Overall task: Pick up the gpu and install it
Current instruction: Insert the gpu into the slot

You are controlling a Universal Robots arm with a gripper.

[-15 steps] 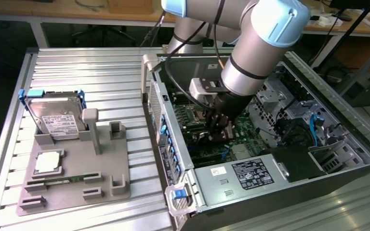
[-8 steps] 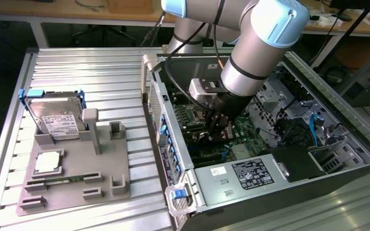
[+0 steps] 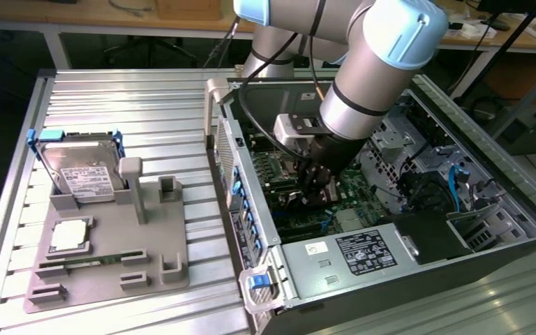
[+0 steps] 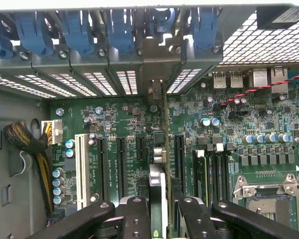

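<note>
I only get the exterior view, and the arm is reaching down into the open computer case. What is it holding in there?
Observer: The wrist view shows the fingers clamped on the gpu. It is seen edge-on, a thin card with its metal end towards the case's vented wall.
Operator: Is it plugged in yet?
Observer: I cannot tell. It stands upright over the motherboard, running parallel to the black slots.
Operator: Is anything close enough to snag?
Observer: Nothing touches it. A long white slot lies a few slots away, with a braided cable bundle beyond that.
</note>
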